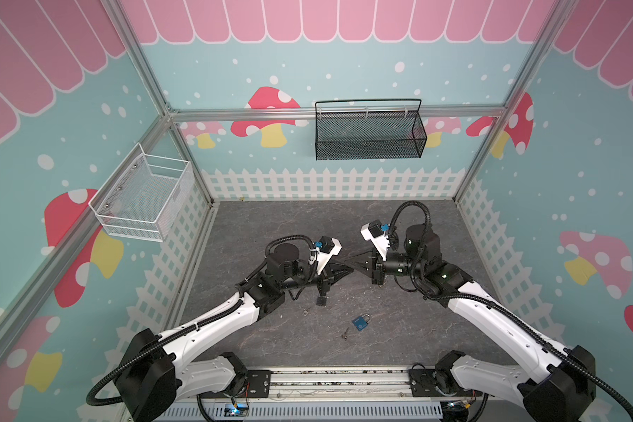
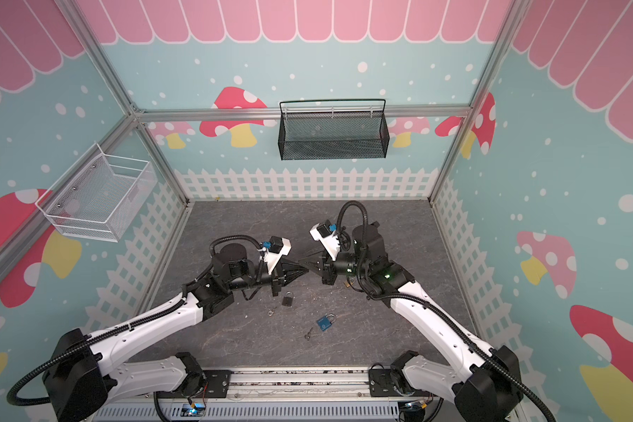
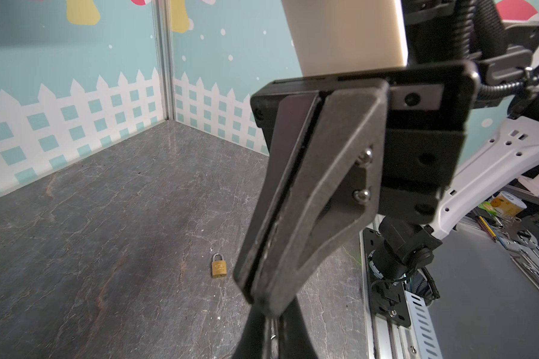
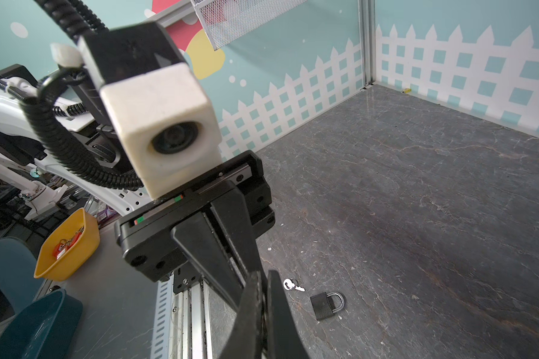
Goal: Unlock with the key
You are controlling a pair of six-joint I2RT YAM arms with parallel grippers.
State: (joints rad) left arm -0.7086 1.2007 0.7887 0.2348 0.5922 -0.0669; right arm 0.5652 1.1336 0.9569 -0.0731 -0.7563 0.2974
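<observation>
- The left gripper (image 1: 349,270) hangs above the table (image 1: 256,234), jaws pressed together. In its wrist view a small glint shows between its fingers (image 3: 255,329); I cannot tell whether that is a key.
- Key 1 (image 1: 306,312) lies flat just left of the black padlock. It looks thin, light, stiff and likely slippery against the hard surface. The round head is probably the place to pinch, leaving the blade free.
- The black padlock (image 1: 321,300) lies on its side below the left gripper, shackle closed. It is probably dense and rigid for its size, with a smooth body. Clamping across the 2 flat faces would leave the keyhole end and shackle exposed.
- Key 2 (image 1: 345,333) lies just beside the blue padlock, nearer the front edge. It should handle like key 1.
- The blue padlock (image 1: 360,323) lies flat, well clear of both arms. It is the easiest of the 3 locks to reach from above.
- The brass padlock (image 2: 348,283) lies partly hidden under the right arm. The left wrist view shows it whole, flat, shackle closed.
- The right gripper (image 1: 348,261) faces the left one, tips nearly meeting, jaws pressed together on nothing I can see.
</observation>
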